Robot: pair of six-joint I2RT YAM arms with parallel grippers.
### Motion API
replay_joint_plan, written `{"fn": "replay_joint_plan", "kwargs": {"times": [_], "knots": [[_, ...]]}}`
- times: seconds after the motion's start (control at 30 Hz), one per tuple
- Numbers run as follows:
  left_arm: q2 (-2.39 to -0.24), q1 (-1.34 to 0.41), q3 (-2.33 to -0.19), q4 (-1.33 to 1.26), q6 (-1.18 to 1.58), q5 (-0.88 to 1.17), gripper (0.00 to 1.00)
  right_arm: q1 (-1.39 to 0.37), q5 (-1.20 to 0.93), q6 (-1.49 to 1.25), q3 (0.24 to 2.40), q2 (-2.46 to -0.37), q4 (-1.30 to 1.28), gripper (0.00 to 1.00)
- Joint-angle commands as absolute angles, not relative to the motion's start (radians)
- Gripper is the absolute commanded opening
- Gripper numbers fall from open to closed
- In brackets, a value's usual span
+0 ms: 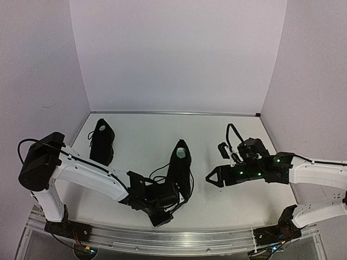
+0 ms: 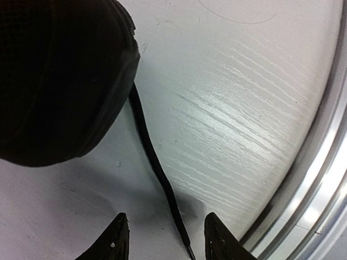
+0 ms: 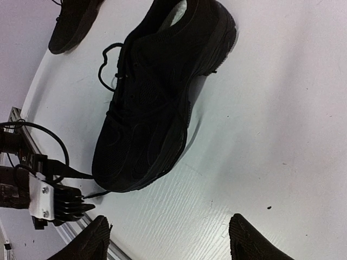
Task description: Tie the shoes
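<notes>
Barely begun: near shoe [image 1: 181, 168] unknotted; lace [image 2: 157, 162] off its toe runs through my left gripper [image 2: 165, 216], fingers parted, unclamped. My right gripper [image 3: 168, 219] gapes empty right of near shoe; far shoe [image 1: 101, 142] pending.

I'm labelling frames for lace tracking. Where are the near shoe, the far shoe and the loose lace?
near shoe [image 1: 181, 172]: top external view, on its laced upper.
far shoe [image 1: 102, 143]: top external view, middle of its upper.
loose lace [image 2: 153, 157]: left wrist view, mid-length of the strand.
</notes>
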State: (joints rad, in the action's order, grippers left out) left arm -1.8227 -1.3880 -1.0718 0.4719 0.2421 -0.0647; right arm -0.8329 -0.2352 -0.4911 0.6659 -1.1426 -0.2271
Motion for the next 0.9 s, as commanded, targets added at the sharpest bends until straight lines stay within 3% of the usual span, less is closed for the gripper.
{"fn": "replay_joint_plan", "kwargs": {"times": [0.0,0.07,0.23,0.5,0.8,0.87], "knots": [[-1.88,-1.402,-1.152,0.526,0.236,-0.118,0.43,-0.812,-0.177,-0.512,0.7,-1.083,-0.269,0.72],[-1.905,-1.404,-1.168,0.546,0.232,-0.112,0.36,-0.803,-0.173,-0.511,0.697,-1.071,-0.279,0.72],[-1.929,-1.429,-1.249,0.589,0.191,-0.079,0.01,-0.791,-0.159,-0.506,0.7,-1.054,-0.295,0.72],[-1.929,-1.425,-1.596,0.546,-0.025,-0.037,0.0,-0.697,-0.157,-0.552,0.739,-0.943,-0.308,0.73],[-2.255,-1.205,-2.185,0.514,-0.036,-0.004,0.0,-0.526,-0.112,-0.576,0.844,-0.856,-0.417,0.77],[-2.354,-1.176,-2.336,0.569,-0.04,0.028,0.06,-0.522,-0.095,-0.568,0.851,-0.861,-0.431,0.79]]}}
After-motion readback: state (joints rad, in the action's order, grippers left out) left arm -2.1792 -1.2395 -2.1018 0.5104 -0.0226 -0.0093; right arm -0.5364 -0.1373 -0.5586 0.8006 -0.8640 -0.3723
